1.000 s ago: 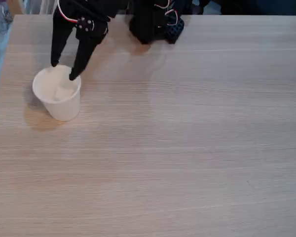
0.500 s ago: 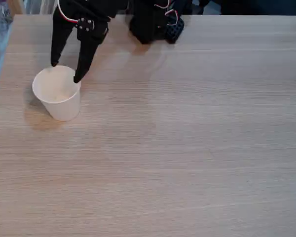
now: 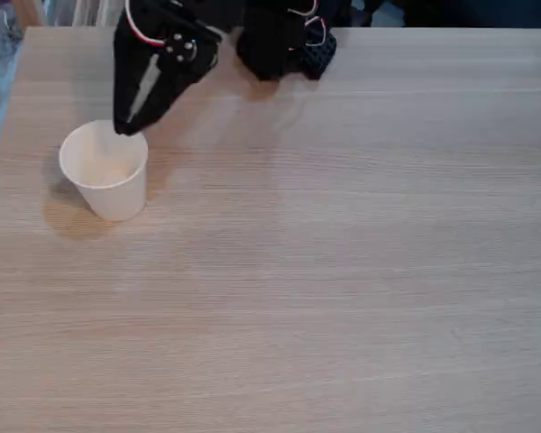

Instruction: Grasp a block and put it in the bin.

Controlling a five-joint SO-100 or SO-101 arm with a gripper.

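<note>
Pale wood-grain surface [image 3: 343, 271] fills the fixed view, bare apart from a cup and what sits at its far edge. We see the white paper cup [image 3: 105, 171] standing upright toward ten o'clock, with the tool [image 3: 124, 126] poised just above its far rim, at about one o'clock from the cup's centre. Its two black fingers are drawn nearly together with nothing visible between them. We cannot make out the block; we judge it probably lies inside the cup, whose pale interior hides any detail. The arm's dark base [image 3: 279, 41] stands at twelve o'clock, well apart from the cup.
</note>
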